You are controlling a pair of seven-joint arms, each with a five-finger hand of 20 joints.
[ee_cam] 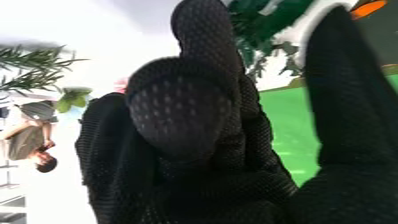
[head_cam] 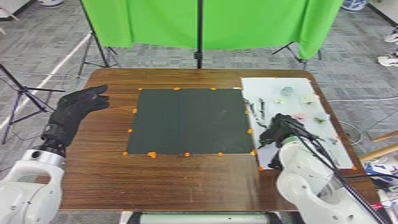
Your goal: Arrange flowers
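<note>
So we reckon we're at the picking stage here: our black-gloved right hand (head_cam: 280,131) is down low over the white rectangular sheet (head_cam: 266,87) on the right of the brown wooden table (head_cam: 178,185), and the flowers are all over on that sheet. There's a small pink flower (head_cam: 299,116) just past the hand, a couple of pale, whitish-green blooms (head_cam: 307,100) a bit farther off, and some dark green leafy stems (head_cam: 261,107) near the sheet's inner edge. As for the grip, our right hand looks mostly shut, fingers curled in, and we can't spot anything held in it, though the glove blocks enough in the wrist view that we can't swear it isn't brushing a stem. Next we'd pick one stem, close gently round it, then lift it over to the dark square mat (head_cam: 191,120), probably. Our left hand (head_cam: 82,102) is loosely open by the table's left edge, holding nothing.
</note>
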